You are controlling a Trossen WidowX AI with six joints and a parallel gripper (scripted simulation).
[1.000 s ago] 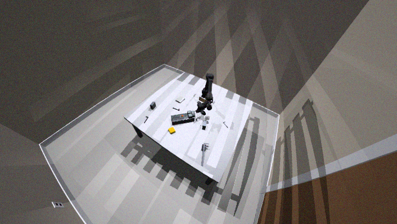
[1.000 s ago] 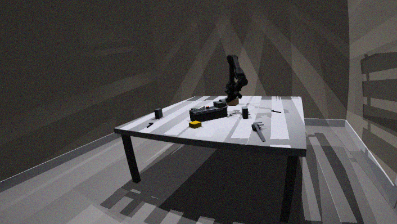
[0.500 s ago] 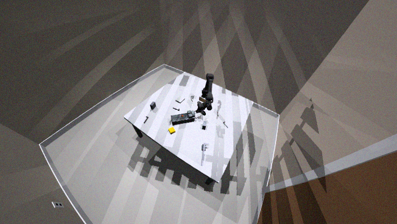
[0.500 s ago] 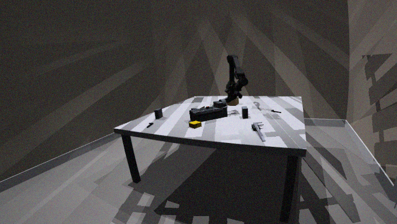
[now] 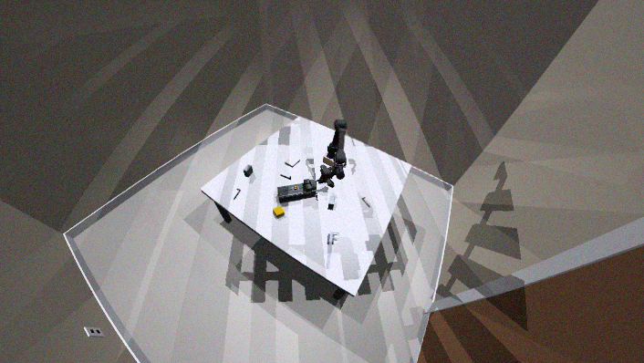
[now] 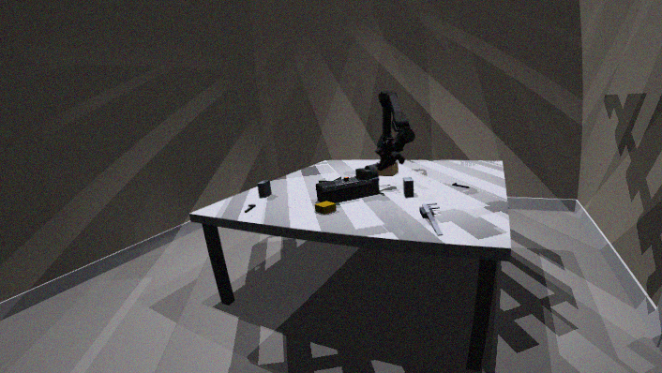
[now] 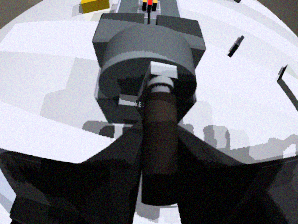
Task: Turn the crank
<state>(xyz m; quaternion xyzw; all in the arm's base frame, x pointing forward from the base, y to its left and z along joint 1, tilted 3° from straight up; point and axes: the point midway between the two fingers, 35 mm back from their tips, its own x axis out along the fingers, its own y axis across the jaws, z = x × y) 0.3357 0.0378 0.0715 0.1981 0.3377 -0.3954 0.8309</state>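
The dark grey machine (image 5: 286, 193) (image 6: 347, 190) (image 7: 150, 42) stands on the table, its crank end toward the arm. The slide's red pointer (image 5: 296, 187) (image 6: 346, 179) (image 7: 149, 2) shows on its top, at the upper edge of the wrist view. Small yellow marks flank it there, but whether they are level is too small to tell. The dark brown crank handle (image 7: 160, 112) sticks out from a pale metal crank arm (image 7: 163, 69). My gripper (image 5: 319, 181) (image 6: 379, 168) (image 7: 155, 127) is shut on the handle, one finger on each side. The handle is hidden in the top and exterior views.
A yellow block (image 5: 278, 212) (image 6: 325, 207) (image 7: 95, 5) lies beside the machine. A grey block (image 5: 331, 202) (image 6: 408, 187) stands near its crank end. A caliper-like tool (image 5: 332, 238) (image 6: 430, 216) lies farther off. A dark block (image 5: 248, 171) (image 6: 264, 188) stands beyond the machine's other end.
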